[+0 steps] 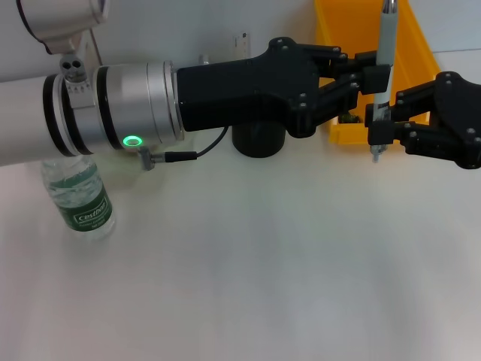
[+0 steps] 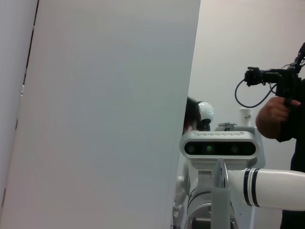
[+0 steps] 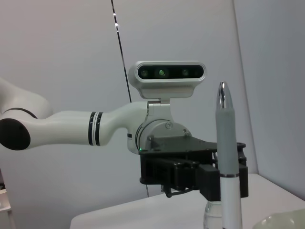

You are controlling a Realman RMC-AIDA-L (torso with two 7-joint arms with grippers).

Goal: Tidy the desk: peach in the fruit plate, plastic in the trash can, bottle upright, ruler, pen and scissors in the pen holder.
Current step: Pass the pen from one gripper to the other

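Note:
A grey pen [image 1: 385, 37] with a silver end stands upright between both grippers in front of the yellow trash can [image 1: 409, 45]. My left gripper [image 1: 379, 75] reaches across from the left and is shut on the pen's middle. My right gripper [image 1: 378, 124] is shut on the pen just below it. The right wrist view shows the pen [image 3: 225, 133] upright with the left gripper [image 3: 228, 179] behind it. The black mesh pen holder [image 1: 258, 139] stands under the left arm. The bottle [image 1: 81, 199] stands at the left, its top hidden by the arm. The ruler's top end shows above the left arm; peach and scissors are out of view.
The left arm [image 1: 113, 105] spans the back of the white table [image 1: 263, 263]. The pale green fruit plate's rim [image 3: 281, 222] shows at the corner of the right wrist view. A person with a camera [image 2: 281, 109] stands beyond the robot.

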